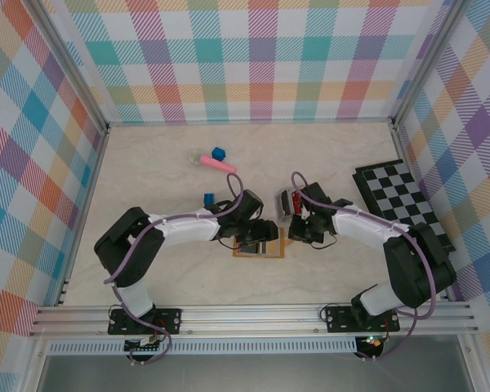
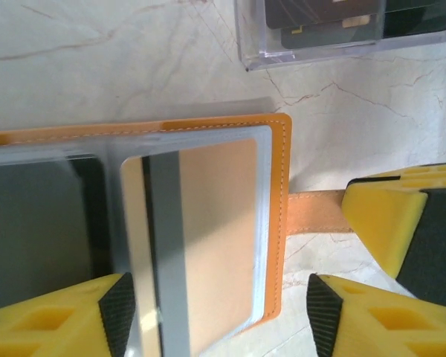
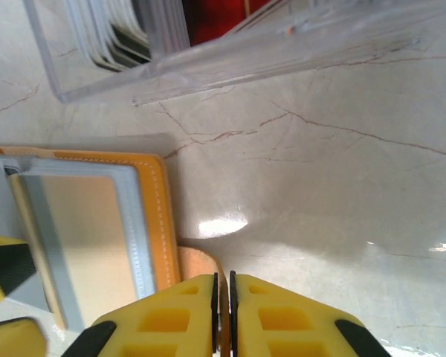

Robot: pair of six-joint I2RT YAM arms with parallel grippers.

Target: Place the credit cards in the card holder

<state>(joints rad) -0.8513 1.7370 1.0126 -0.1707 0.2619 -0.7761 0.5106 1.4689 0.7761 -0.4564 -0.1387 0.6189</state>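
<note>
The left gripper (image 2: 217, 312) is open astride the seated tan card (image 2: 215, 223). The clear box (image 2: 253, 59) of cards (image 2: 327, 30) lies just beyond the card holder (image 2: 282, 186). The right gripper (image 3: 223, 286) clamps its strap (image 2: 316, 212).

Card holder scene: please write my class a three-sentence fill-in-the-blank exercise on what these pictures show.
1. The right gripper is shut on the tab of the orange ____.
2. The left gripper has its jaws ____.
3. The chequered board is black and ____.
Missing words: card holder; open; white.
</note>
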